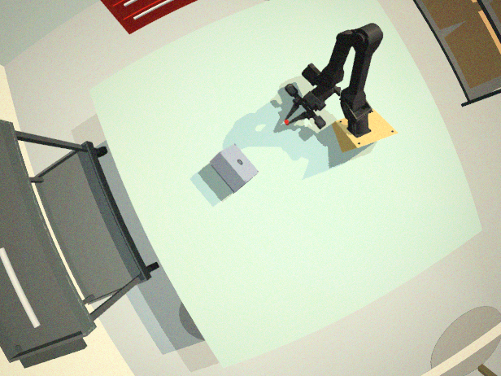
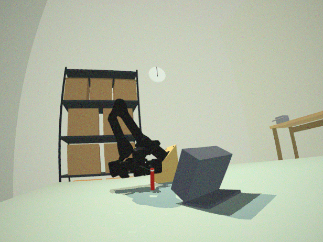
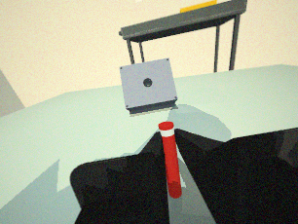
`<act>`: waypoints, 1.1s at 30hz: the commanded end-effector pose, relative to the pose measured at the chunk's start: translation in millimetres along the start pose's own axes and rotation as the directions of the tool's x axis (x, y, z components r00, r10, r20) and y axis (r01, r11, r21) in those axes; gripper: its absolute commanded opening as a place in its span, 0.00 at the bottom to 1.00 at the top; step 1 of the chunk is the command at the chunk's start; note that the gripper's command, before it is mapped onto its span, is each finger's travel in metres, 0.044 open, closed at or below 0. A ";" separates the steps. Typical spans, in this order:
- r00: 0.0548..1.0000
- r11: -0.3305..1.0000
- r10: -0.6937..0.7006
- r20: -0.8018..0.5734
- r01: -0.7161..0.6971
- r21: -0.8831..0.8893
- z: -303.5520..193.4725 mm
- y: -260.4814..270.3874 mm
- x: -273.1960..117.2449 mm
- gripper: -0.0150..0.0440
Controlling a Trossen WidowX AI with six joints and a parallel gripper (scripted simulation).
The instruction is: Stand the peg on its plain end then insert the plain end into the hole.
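The red peg stands about upright, its white band near the top and its plain end down. My gripper is shut on it near the banded end. In the exterior view the plain end is at or just above the table; I cannot tell if it touches. The sloped grey panel stands apart from the peg, beyond it in the wrist view. Its single dark hole is empty and faces the arm; the exterior view shows only the panel block's back and sides.
The arm's yellow base plate lies behind the gripper. A dark bench stands past the panel, off the pale green table top. A shelf rack stands behind the arm.
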State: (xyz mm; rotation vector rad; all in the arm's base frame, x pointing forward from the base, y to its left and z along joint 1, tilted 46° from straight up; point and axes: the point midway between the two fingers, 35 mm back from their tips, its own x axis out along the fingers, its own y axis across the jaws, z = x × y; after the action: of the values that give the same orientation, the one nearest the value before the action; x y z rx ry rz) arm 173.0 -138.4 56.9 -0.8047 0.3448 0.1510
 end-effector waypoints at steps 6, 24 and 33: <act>1.000 1.000 0.000 -0.001 0.000 0.003 -2.7 0.3 0.3 0.34; 1.000 1.000 0.004 0.010 -0.004 0.007 -4.7 3.4 -3.5 0.34; 1.000 1.000 0.004 0.023 -0.004 0.003 -5.5 4.9 -4.8 0.34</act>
State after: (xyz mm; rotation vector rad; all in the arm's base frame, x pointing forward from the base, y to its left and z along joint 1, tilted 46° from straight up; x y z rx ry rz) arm 167.2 -137.4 52.8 -0.7986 0.3222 0.1646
